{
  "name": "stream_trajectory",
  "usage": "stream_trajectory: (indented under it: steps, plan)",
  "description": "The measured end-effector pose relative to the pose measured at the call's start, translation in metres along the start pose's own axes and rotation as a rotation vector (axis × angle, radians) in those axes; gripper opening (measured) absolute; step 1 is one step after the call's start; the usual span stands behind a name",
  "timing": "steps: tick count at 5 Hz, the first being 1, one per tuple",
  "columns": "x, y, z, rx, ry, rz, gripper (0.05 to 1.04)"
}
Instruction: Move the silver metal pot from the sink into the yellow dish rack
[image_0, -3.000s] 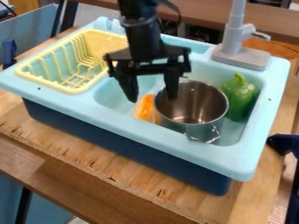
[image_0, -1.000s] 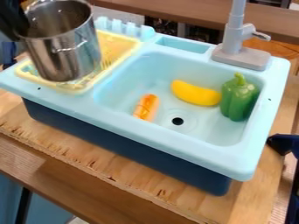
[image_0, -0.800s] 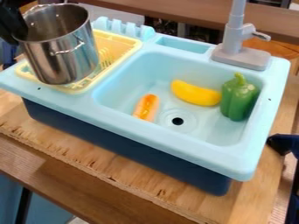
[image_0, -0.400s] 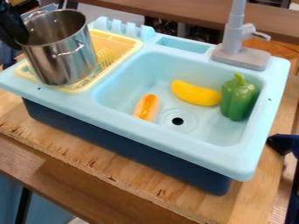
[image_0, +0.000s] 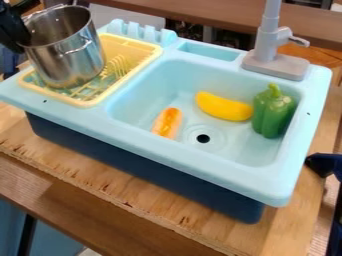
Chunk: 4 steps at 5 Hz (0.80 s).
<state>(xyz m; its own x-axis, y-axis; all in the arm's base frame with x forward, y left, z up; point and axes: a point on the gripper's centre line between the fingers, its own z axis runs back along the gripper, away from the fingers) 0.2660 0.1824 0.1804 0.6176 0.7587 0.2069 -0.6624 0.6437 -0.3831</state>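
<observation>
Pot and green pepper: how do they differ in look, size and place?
The pot is shiny, silvery metal; the pepper is green.
The pot is clearly larger than the pepper.
The pot is at the yellow drying rack, with the gripper at its rim; the pepper stands in the sink basin, away from the gripper.

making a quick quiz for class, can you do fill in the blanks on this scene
The gripper holds a metal ____. The dish rack under it is ____. The curved fruit beside the pepper is a ____. The drain hole in the sink is ____.

Missing words: pot; yellow; banana; black.
</observation>
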Motion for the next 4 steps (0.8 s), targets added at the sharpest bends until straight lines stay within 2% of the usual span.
stream_trajectory:
  steps: [3, 4]
  plan:
    - [-0.002, 0.006, -0.028, 0.050, 0.077, -0.008, 0.072]
    - [-0.008, 0.002, -0.030, 0.074, 0.108, -0.021, 0.232]
